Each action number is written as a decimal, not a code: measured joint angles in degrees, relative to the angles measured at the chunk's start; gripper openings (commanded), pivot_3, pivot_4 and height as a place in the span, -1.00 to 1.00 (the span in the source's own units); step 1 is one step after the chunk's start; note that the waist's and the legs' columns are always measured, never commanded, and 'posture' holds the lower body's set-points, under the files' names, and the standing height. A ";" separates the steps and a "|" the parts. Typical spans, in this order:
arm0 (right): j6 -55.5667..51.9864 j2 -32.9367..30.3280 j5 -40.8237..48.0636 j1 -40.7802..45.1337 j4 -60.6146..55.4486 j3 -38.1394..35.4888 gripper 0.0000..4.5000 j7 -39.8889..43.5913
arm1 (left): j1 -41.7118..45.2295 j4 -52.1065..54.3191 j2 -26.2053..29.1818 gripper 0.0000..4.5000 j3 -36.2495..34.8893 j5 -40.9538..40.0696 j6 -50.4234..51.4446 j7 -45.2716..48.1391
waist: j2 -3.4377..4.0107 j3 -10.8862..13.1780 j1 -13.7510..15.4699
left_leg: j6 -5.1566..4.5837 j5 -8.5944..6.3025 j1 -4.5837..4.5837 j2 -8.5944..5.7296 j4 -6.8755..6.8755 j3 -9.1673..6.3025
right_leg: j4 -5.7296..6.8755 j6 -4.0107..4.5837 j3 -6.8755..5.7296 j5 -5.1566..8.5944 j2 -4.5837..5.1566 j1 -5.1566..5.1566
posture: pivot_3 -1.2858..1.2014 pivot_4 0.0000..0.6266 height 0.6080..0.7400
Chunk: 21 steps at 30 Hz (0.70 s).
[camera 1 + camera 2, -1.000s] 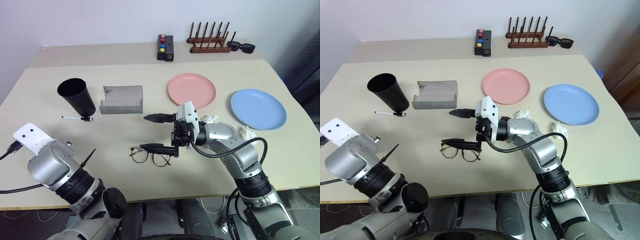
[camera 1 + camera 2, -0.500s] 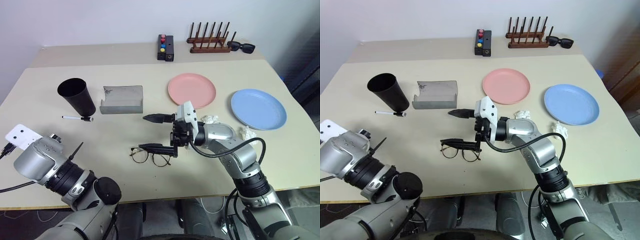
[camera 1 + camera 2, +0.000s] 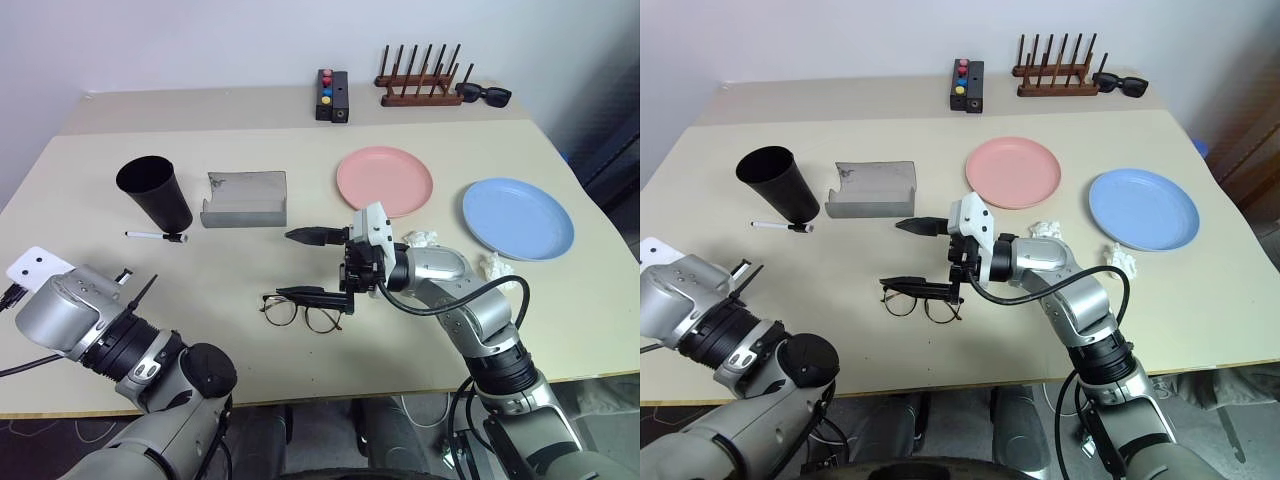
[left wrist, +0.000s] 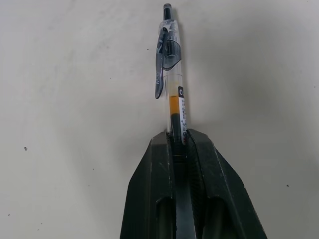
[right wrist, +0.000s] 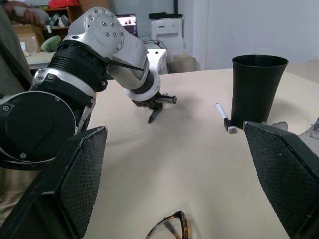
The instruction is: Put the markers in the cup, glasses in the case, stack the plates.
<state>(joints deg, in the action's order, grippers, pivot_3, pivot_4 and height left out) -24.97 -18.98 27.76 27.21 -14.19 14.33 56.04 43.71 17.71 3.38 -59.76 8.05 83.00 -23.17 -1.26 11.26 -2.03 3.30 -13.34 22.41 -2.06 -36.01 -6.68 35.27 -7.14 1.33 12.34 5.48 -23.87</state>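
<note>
Lying on the table (image 3: pixel 90 160) just beside the foot of the single tall black cup (image 3: pixel 154 194): one white-barrelled marker with a black cap (image 3: pixel 156 237); being clamped in the clenched left pincer (image 4: pixel 178 142), low over the table's near left part: one slim clear pen with a dark clip (image 4: pixel 171 74). Hanging level above the table's middle, pointing left, fingers spread wide and grasping nothing: the right pincer (image 3: pixel 310 265), with one pair of thin wire-rimmed glasses (image 3: pixel 300 312) lying under its lower finger. Also resting apart on the table: one open grey case (image 3: pixel 244 199) beside the cup, and two plates, one pink (image 3: pixel 384 180), one blue (image 3: pixel 517 217).
</note>
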 measured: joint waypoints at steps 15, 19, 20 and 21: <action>3.07 4.72 -0.71 3.28 2.42 -1.71 1.00 -4.64 | -8.36 -3.90 14.06 -0.99 26.60 -7.85 -52.20 22.30 | 0.00 0.00 0.23 | 0.22 0.07 0.04 0.01 0.05 0.02 | -0.03 0.17 0.02 -0.09 0.01 -0.08 | 0.03 -0.52 0.98; 4.86 6.63 -1.90 4.11 3.80 -1.80 1.00 -6.89 | -5.19 -16.75 15.98 -0.99 31.25 -9.00 -62.36 25.05 | 0.00 0.00 0.66 | 0.21 0.08 0.06 0.01 0.07 0.02 | -0.04 0.15 0.01 -0.09 0.01 -0.10 | 0.03 -0.52 0.98; 5.28 6.76 -2.06 4.12 4.14 -1.81 1.00 -7.26 | -4.43 -19.89 16.31 -0.99 32.21 -9.12 -64.51 25.41 | 0.00 0.00 0.75 | 0.21 0.08 0.06 0.01 0.07 0.02 | -0.04 0.15 0.02 -0.10 0.01 -0.12 | 0.03 -0.52 0.98; 5.57 6.84 -2.28 4.12 4.41 -1.81 1.00 -7.53 | -3.55 -23.22 16.62 -0.99 33.27 -9.17 -66.93 25.57 | 0.00 0.00 0.86 | 0.21 0.08 0.06 0.01 0.07 0.02 | -0.03 0.15 0.02 -0.10 0.01 -0.13 | 0.03 -0.52 0.98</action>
<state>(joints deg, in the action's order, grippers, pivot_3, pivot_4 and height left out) -19.40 -12.14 25.48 31.33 -9.78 12.53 48.52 40.16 -5.51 20.00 -26.49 -1.12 16.06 2.40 -1.26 11.26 -1.16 3.51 -13.27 22.47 -2.05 -35.94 -6.66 35.23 -6.99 1.35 12.24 5.49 -24.00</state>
